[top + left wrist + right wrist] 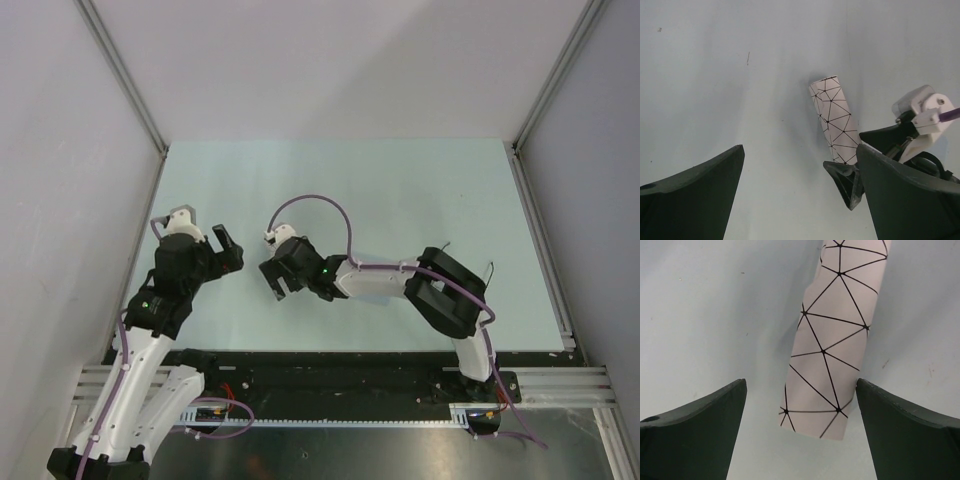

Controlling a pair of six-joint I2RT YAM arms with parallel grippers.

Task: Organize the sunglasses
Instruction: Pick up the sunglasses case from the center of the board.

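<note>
Near the left edge of the worktop (400, 190), the left arm (150, 330) is seen reaching up from its base at the near edge. The left gripper (801, 147) is held wide apart above bare surface, and nothing is found between its fingers (695, 195); it is pointed toward the middle of the worktop.

Just to its right, a case (834, 119) is seen lying on the worktop, left of centre and in the near half. It is shaped like a tube, white, and covered with thin black lines forming triangles. From the top camera it cannot be made out, since it is covered by the right arm's wrist.

The right gripper (801, 385) is held over one end of the case with its jaws spread. In its own wrist view one finger is seen on each side of that end, and a gap is left on both sides, so the case is not clasped. The rest of the case is seen stretching away from the fingers.

Further right, the right arm (445, 290) is seen folded across the near half of the worktop from its base near the right end of the near edge, with a purple cable (320, 205) looped above its wrist.
</note>
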